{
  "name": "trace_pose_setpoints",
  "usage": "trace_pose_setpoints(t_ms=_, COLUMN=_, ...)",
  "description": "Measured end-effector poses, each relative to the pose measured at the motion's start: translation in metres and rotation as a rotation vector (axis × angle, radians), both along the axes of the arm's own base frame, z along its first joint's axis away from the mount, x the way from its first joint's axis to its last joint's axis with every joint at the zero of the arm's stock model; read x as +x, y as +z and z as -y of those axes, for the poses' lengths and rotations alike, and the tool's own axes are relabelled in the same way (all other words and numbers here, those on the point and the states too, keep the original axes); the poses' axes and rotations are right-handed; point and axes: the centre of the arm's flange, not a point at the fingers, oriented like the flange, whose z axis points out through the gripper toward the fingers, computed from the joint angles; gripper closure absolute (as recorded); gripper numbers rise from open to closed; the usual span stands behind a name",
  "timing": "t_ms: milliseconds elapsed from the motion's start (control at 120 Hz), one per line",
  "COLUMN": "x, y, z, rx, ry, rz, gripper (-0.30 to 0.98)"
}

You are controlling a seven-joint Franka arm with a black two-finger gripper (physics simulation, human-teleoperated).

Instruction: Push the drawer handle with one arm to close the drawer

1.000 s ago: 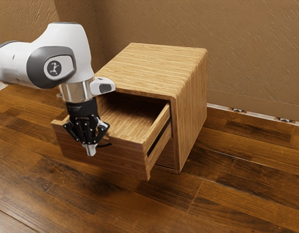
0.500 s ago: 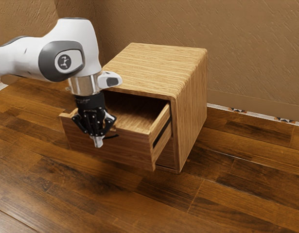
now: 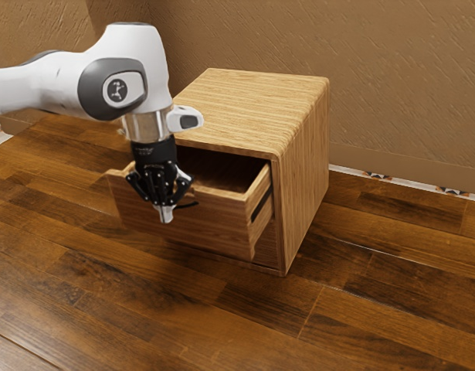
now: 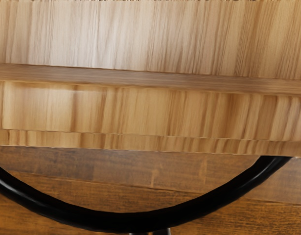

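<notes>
The gripper (image 3: 166,216) points down at the front of the drawer, its two fingertips brought together, with nothing clamped between them. They are at the outer side of the handle (image 4: 135,221), near the middle of its curve; the wrist view has their ends right up against the black bar, though whether they press on it I cannot tell. The handle is a bowed rod standing out from the drawer front, and the floor can be seen through the gap between the two.

The drawer (image 3: 214,228) is partly open, its front well out from the cabinet (image 3: 245,108). Its hollow inside can be seen behind the gripper, and a dark rail (image 3: 261,205) runs along its side. Below it, part of the cabinet's lower front shows.

The white arm (image 3: 44,86) comes in from the exterior view's left and bends down above the drawer. The cabinet is pale striped wood with rounded top edges. It stands on a brown plank floor (image 3: 368,309), near a tan wall (image 3: 407,85).
</notes>
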Motion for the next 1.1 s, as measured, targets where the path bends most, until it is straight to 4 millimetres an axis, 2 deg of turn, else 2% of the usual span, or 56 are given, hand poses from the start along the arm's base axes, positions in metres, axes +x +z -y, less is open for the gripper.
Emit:
trace_pose_setpoints(t_ms=333, x=0.029, y=0.001, z=-0.002, rx=-0.002, ry=-0.012, rz=0.014, gripper=0.78)
trace_pose_setpoints(t_ms=517, x=0.038, y=0.005, z=-0.002, rx=-0.011, ry=-0.019, rz=0.030, gripper=0.78)
trace_pose_setpoints(t_ms=842, x=0.054, y=-0.001, z=0.000, rx=-0.006, ry=-0.043, rz=0.044, gripper=0.79)
trace_pose_setpoints(t_ms=1100, x=0.075, y=0.000, z=-0.024, rx=-0.018, ry=-0.024, rz=0.067, gripper=0.79)
